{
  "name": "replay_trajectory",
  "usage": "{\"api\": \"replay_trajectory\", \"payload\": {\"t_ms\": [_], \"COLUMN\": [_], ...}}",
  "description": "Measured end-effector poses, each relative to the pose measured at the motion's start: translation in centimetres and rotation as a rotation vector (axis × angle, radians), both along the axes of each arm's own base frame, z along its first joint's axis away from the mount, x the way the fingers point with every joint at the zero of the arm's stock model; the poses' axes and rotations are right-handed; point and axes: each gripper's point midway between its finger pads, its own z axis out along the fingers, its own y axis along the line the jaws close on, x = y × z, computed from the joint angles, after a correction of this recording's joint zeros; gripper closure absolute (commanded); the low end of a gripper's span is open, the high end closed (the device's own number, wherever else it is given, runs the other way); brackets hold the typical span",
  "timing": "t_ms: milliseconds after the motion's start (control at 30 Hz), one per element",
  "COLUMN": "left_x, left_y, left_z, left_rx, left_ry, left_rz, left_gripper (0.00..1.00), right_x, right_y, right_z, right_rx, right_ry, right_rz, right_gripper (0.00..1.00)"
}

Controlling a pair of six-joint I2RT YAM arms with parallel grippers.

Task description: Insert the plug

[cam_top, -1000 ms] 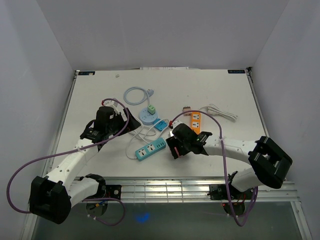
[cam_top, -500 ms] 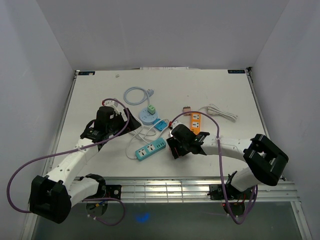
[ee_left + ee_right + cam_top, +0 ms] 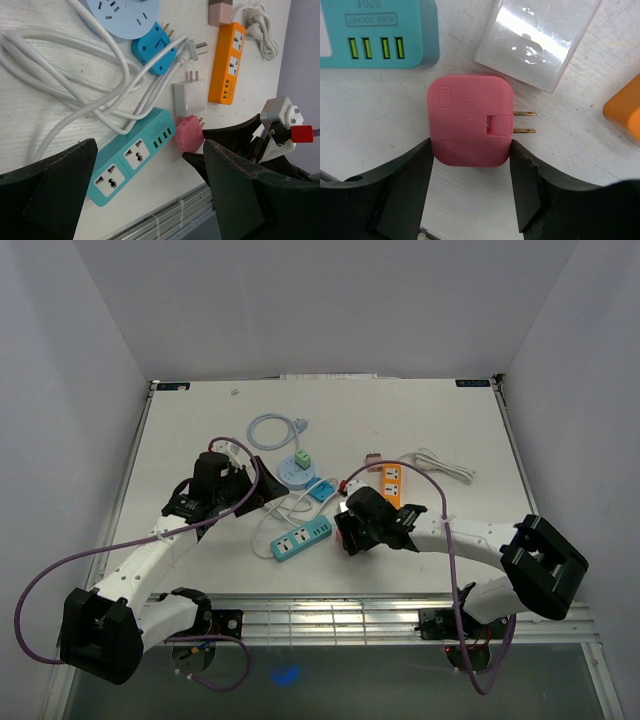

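A pink plug lies flat on the white table, its two brass prongs pointing right. My right gripper straddles its lower half, and both fingers touch its sides. The left wrist view shows the same pink plug just right of the teal power strip. From above, the teal strip sits left of my right gripper, which hides the plug. My left gripper hangs open above the strip, holding nothing; from above, the left gripper is over the white cords.
A white adapter lies just beyond the plug. An orange power strip, a blue plug, a round blue socket and a bundled white cable crowd the middle. White cords loop leftward.
My right gripper's jaws have narrowed onto the pink plug. The right arm shifted slightly; the left arm did too.
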Motion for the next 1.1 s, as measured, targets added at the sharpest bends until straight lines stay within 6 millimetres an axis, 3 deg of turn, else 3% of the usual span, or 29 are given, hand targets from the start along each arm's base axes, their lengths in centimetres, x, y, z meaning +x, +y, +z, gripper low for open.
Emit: {"api": "replay_trajectory", "payload": {"t_ms": [133,533,667,867,1100], "left_x": [-0.3,-0.5,-0.1,0.4,0.9], "left_y": [-1.1,-6.1,-7.7,-9.1,-9.8], "left_z": [0.8,3.6,3.5,3.3,4.6], "left_rx": [-0.068,-0.265,-0.301,-0.328,-0.367], "left_ry": [0.017,0.095,0.108,0.108,0.062], "left_rz": [-0.016,0.022,0.024,0.034,0.032], "left_gripper": [0.02,0.02,0.02,0.02,0.22], "right_x": [0.1,2.8,3.5,3.9,3.9], "right_y": [0.6,5.0,6.9,8.2,8.7], "right_z": [2.3,10.4,13.0,14.6,14.4], "right_rx": [0.052,0.215,0.276,0.313,0.309], "right_ry": [-0.022,-0.121,-0.137,-0.138,-0.11], "right_rz": [0.01,0.023,0.04,0.055,0.058], "right_gripper": [0.5,0.5,0.5,0.5,0.5]}}
